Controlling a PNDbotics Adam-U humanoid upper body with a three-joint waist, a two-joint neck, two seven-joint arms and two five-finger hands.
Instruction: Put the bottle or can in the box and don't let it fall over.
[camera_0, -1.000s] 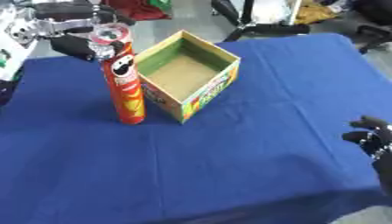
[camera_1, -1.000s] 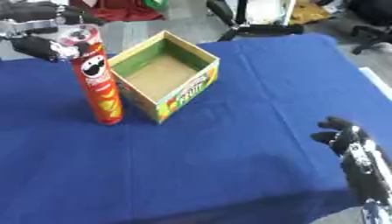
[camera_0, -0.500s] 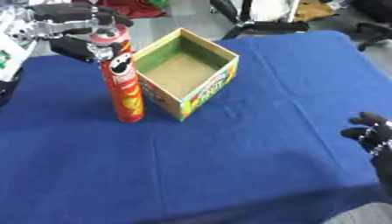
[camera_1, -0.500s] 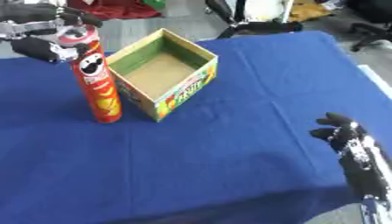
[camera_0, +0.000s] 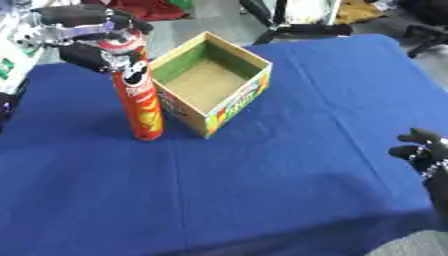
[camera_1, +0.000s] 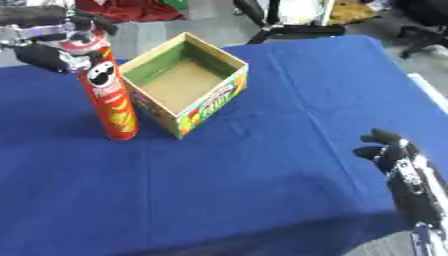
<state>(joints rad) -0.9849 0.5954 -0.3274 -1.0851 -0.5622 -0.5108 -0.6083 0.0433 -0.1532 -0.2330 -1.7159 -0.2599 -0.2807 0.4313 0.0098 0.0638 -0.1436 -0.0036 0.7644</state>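
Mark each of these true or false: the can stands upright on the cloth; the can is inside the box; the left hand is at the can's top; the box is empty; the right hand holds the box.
1. The can stands upright on the blue cloth: true.
2. The can is inside the box: false, it stands just outside, beside the box's left wall.
3. The left hand is at the can's top: true, its fingers curl round the lid end.
4. The box is empty: true, only its bare floor shows.
5. The right hand holds the box: false, it sits idle near the lower right, apart from the box.
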